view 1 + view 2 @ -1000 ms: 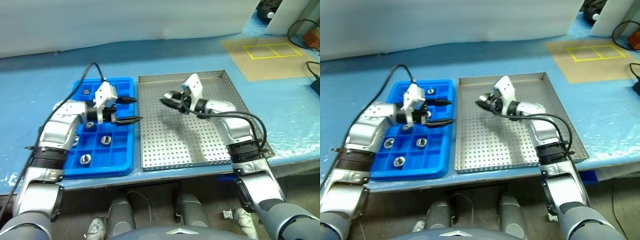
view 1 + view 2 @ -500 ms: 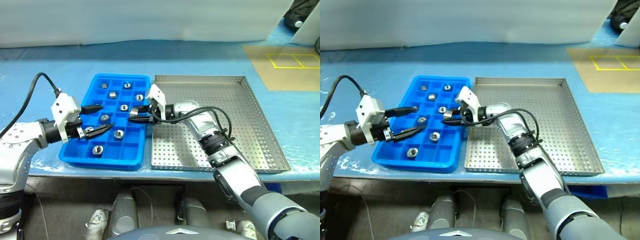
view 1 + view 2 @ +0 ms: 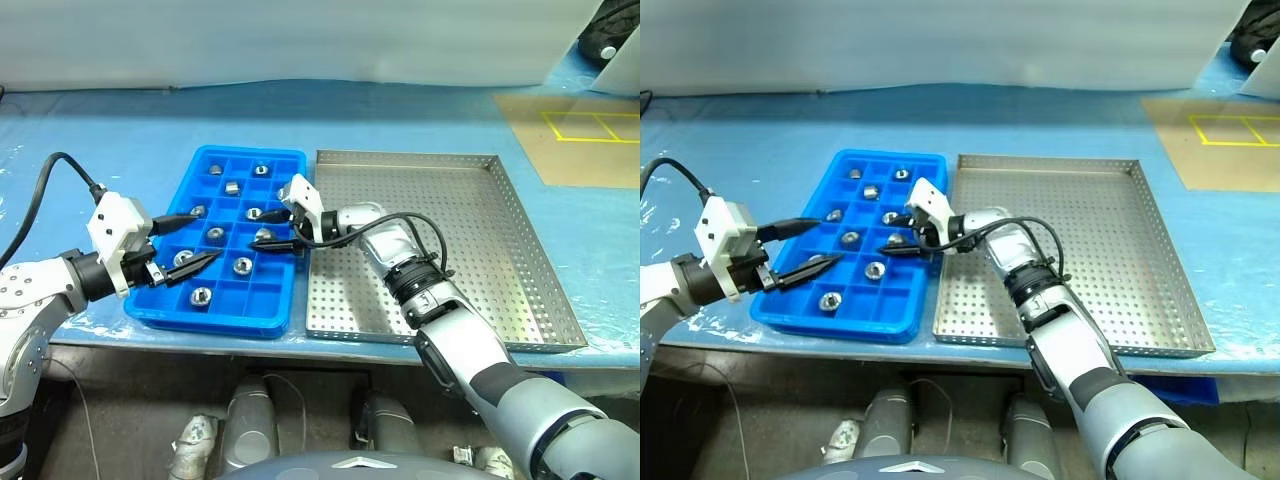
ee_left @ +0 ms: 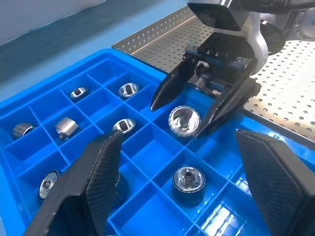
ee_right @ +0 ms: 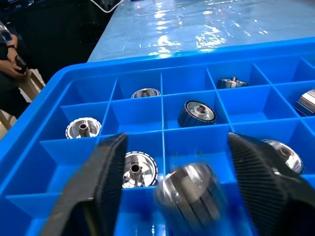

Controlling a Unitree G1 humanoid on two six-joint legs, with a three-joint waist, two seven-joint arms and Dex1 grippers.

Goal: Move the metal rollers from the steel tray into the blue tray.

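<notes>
Gleaming silvery roller (image 4: 184, 121) between open right tool (image 4: 198, 106) fingers.

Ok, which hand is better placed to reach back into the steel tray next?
Right. The right hand hangs open over the blue tray just beside the steel tray, and its arm lies across that tray. The left hand is at the blue tray's other side.

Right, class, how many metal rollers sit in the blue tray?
11 rollers, all in the blue tray: two far row, two next, then two, two (one between the right jaws), two, one nearest. Others may be hidden.
</notes>
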